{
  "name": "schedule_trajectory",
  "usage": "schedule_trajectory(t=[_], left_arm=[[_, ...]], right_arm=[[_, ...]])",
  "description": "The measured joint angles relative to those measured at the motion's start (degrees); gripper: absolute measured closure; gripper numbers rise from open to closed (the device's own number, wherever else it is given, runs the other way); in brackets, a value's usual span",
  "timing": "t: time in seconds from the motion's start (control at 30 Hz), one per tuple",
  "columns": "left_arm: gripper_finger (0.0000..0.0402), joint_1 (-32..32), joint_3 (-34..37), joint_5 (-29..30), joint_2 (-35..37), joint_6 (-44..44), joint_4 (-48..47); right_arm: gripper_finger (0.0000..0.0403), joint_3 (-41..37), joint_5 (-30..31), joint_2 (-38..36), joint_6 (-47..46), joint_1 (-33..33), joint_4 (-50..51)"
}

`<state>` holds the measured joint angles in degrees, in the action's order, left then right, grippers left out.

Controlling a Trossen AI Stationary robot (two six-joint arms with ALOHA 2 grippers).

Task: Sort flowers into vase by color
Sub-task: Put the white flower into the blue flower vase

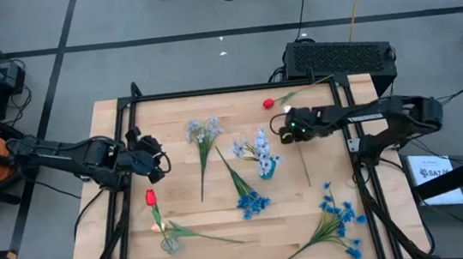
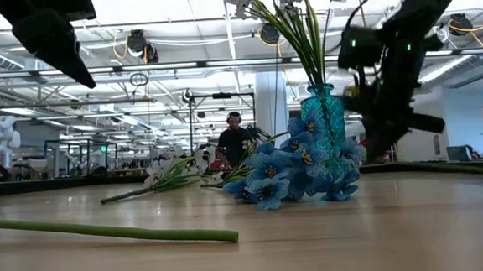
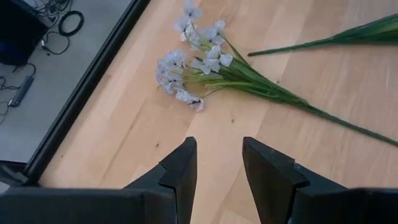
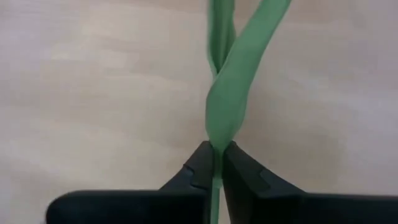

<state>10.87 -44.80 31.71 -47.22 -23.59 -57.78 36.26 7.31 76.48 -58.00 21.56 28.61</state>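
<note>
A blue glass vase (image 1: pixel 267 167) (image 2: pixel 323 118) stands mid-table with pale grey-blue sprays (image 1: pixel 251 148) in it. Another pale spray (image 1: pixel 202 132) (image 3: pixel 193 68) lies flat ahead of my open left gripper (image 1: pixel 159 160) (image 3: pixel 219 146). Bright blue sprays lie near the vase (image 1: pixel 252 201) (image 2: pixel 282 173) and toward the near right corner (image 1: pixel 340 220). One red tulip (image 1: pixel 268 102) lies at the far edge, another (image 1: pixel 150 196) at the left. My right gripper (image 1: pixel 286 129) (image 4: pixel 214 149) hovers right of the vase, shut on a green stem whose flower head is out of the wrist view. My right gripper pinches a thin green stem (image 4: pixel 215 163) between its two fingers, just where a long leaf (image 4: pixel 239 81) twists around it. The fingers point down at the table. Stem and leaf run on past the fingertips over the wood. I cannot tell which flower it belongs to.
A thin bare stem (image 1: pixel 305 165) lies on the wood right of the vase. A long green stem (image 2: pixel 104 231) lies along the near edge. A black frame (image 1: pixel 210 91) borders the table and a black box (image 1: pixel 337 54) sits behind its far edge. People show in the room beyond.
</note>
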Motion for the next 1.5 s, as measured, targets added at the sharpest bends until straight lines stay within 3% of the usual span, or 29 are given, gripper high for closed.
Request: schedule_trajectory(t=[0.23, 0.6, 0.83, 1.17, 1.5], left_arm=[[0.0265, 0.0, 0.0, -0.01, 0.0, -0.04, 5.24], [0.0265, 0.0, 0.0, 0.19, 0.0, -0.04, 7.87], [0.0265, 0.0, 0.0, 0.34, 0.0, -0.08, 7.89], [0.0265, 0.0, 0.0, 0.59, -0.02, -1.57, 8.02], [0.0265, 0.0, 0.0, 0.67, -0.02, -1.59, 8.02]], right_arm=[[0.0398, 3.67, 4.09, -9.49, 12.3, -0.73, -3.25], [0.0396, 3.59, 4.2, -26.29, 35.33, -7.65, -28.54], [0.04, 0.98, 4.36, -27.91, 48.2, -14.14, -46.95], [0.0402, -15.63, 2.97, -27.63, 48.47, -17.84, -78.99], [0.0403, -17.57, 2.84, -27.55, 48.15, -21.28, -80.71]])
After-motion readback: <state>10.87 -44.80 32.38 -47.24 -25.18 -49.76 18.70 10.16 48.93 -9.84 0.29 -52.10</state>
